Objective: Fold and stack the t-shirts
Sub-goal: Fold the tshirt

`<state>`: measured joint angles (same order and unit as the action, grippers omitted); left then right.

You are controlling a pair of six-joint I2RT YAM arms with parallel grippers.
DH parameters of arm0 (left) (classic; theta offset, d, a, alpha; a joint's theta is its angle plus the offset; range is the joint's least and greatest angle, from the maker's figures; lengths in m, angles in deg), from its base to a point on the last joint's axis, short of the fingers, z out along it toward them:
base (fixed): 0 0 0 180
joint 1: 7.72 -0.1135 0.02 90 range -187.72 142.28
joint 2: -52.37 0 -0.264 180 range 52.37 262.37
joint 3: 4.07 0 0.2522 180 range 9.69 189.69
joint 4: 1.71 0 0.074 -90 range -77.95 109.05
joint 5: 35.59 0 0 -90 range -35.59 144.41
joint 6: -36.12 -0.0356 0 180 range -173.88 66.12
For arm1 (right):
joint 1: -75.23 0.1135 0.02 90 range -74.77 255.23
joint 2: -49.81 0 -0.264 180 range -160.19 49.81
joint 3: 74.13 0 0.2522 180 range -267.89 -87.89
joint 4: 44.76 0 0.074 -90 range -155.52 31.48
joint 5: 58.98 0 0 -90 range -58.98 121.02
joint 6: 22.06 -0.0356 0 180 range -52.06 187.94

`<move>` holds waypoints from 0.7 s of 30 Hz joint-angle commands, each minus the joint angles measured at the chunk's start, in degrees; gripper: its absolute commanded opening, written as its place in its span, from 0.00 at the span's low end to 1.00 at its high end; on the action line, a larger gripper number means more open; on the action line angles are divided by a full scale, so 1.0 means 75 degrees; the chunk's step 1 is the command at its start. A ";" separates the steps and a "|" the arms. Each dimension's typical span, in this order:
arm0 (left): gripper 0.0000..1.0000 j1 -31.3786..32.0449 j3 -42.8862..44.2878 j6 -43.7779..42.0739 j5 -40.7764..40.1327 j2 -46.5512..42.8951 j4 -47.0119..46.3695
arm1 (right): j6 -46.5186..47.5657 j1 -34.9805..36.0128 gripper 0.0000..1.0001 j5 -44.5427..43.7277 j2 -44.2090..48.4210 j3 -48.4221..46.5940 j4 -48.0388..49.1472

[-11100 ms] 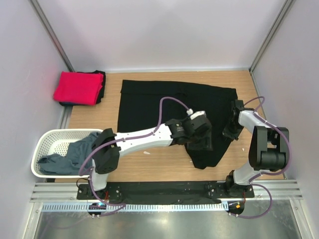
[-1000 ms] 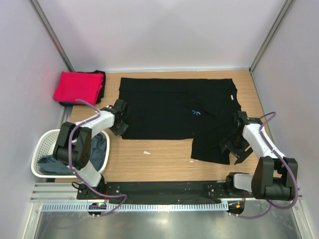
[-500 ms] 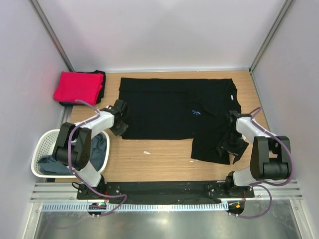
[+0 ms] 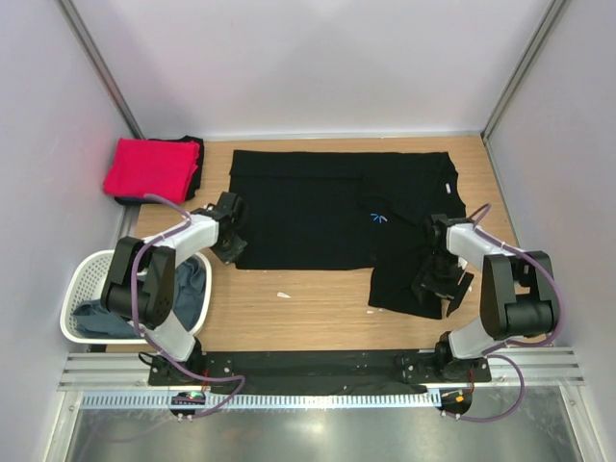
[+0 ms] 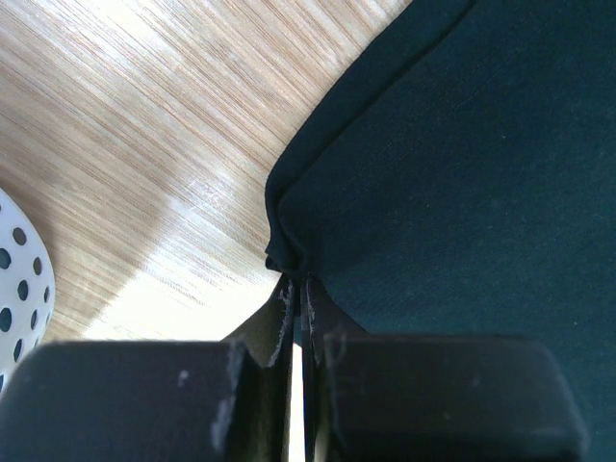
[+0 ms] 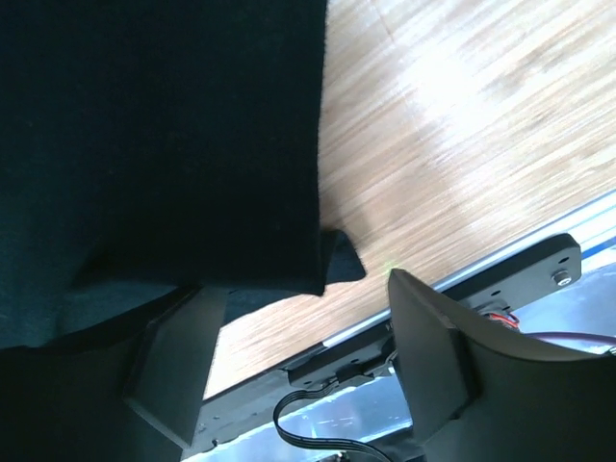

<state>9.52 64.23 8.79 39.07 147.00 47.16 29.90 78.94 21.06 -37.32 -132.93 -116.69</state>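
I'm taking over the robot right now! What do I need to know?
Left gripper: shut on the near-left corner of the black t-shirt.
Right gripper: open around the shirt's near-right corner, not gripping yet.
The black t-shirt lies spread on the table. The red t-shirt sits folded at the far left, on top of something dark. The grey-blue t-shirt is crumpled in the laundry basket.
Done: red one folded.
Left: fold the black one, then the grey-blue one, and stack them.
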 commanded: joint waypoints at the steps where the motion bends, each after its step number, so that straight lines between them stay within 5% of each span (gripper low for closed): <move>1: 0.01 -0.0095 -0.0195 -0.0048 0.0228 0.0355 -0.0018 | -0.0552 0.0104 0.78 0.0131 -0.0125 0.0344 0.1169; 3: 0.01 -0.0106 -0.0206 -0.0048 0.0263 0.0355 -0.0041 | -0.0786 0.0104 0.84 0.0539 0.0015 0.0555 0.1637; 21: 0.00 -0.0200 0.0040 -0.0364 0.0333 0.0250 0.0228 | -0.1735 0.0350 0.70 0.1210 0.1386 0.1903 0.3045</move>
<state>8.36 64.76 7.35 41.02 147.28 47.53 22.84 80.82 31.79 -26.15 -123.55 -105.80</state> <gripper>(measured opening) 0.009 0.709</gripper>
